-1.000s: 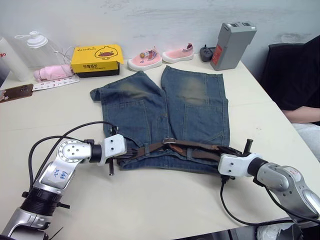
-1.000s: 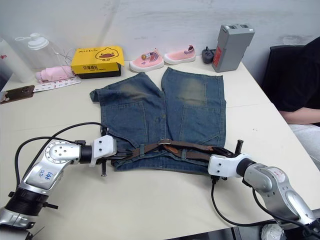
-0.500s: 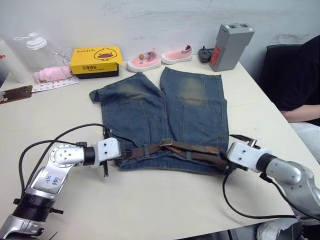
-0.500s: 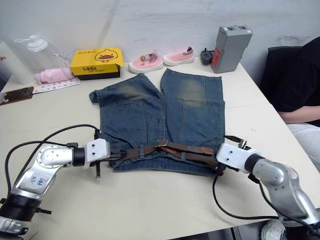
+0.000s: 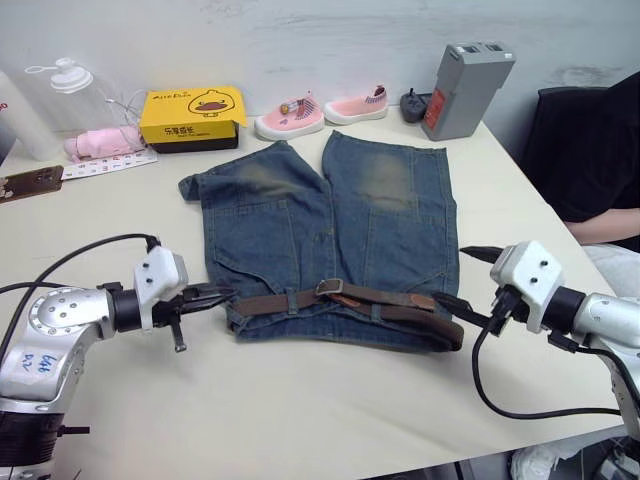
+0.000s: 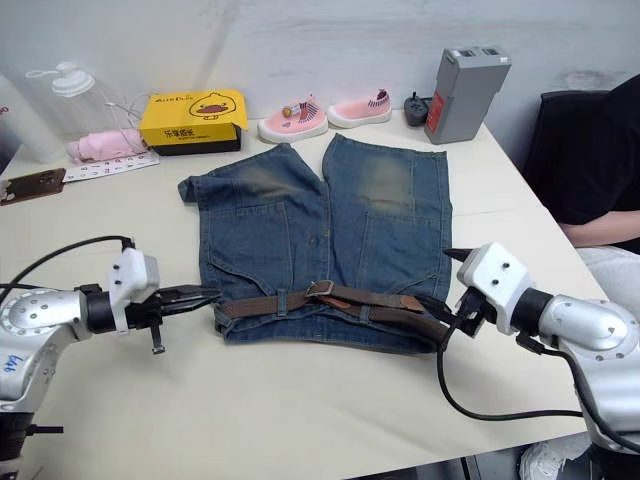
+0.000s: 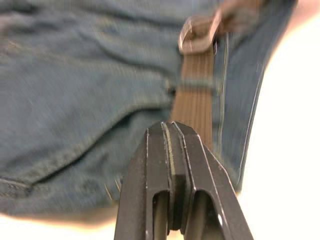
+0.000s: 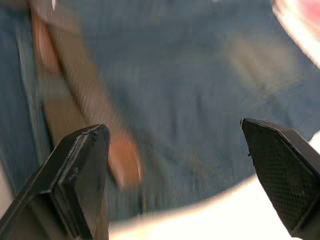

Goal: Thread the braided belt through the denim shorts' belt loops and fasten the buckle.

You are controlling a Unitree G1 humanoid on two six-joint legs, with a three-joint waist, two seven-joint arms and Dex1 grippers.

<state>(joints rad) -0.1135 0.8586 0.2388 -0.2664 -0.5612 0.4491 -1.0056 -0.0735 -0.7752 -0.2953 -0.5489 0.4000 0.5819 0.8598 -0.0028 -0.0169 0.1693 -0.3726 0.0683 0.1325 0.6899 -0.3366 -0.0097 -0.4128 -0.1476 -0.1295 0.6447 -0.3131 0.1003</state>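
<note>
The denim shorts (image 5: 330, 235) are lying flat on the table (image 5: 300, 420), waistband toward the robot, and the braided belt (image 5: 350, 300) is running along that waistband with the buckle (image 5: 330, 287) sitting near its middle, apparently fastened. The left gripper (image 5: 210, 294) is hovering just off the waistband's end at 9 o'clock from the buckle, its fingers pressed together and holding nothing. The right gripper (image 6: 450, 300) is sitting at the belt's other end, at about 3 o'clock, with its fingers spread wide and empty. The risk from here is a snag: the right gripper's lower finger is lying close to the belt's end, so a careless move could be dragging the strap back out of a loop or shifting the shorts. The left wrist view is showing the strap passing under one of the belt loops (image 7: 194, 84) just before the buckle, which the head views are leaving unclear; the head views are showing the whole belt's run.
</note>
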